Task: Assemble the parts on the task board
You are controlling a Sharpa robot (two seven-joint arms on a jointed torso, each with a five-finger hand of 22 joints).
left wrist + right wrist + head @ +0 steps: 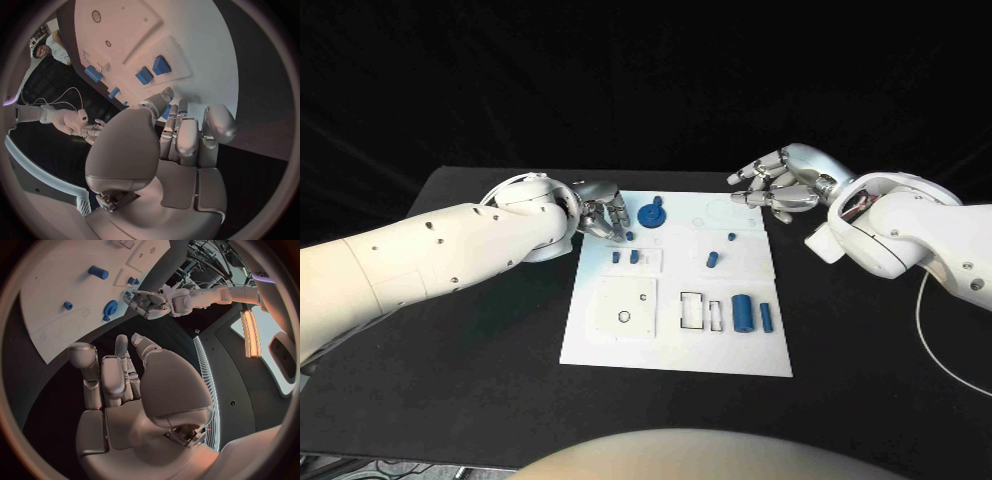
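White board lies flat mid-table, long side running away from me. I see blue gear near far left corner, two small pegs side by side below it. Short cylinder lies tilted mid-board, tiny stud just beyond it. Large cylinder and slim bar lie parallel (near right edge), beside black-outlined slots.

— How many boards are on the black table?
— One white task board.
— And blue parts?
— Nine that I can count: one gear-like disc and a small peg at the far end, five small pieces mid-board, two cylinders lying flat near right.
— Hands?
— Two.
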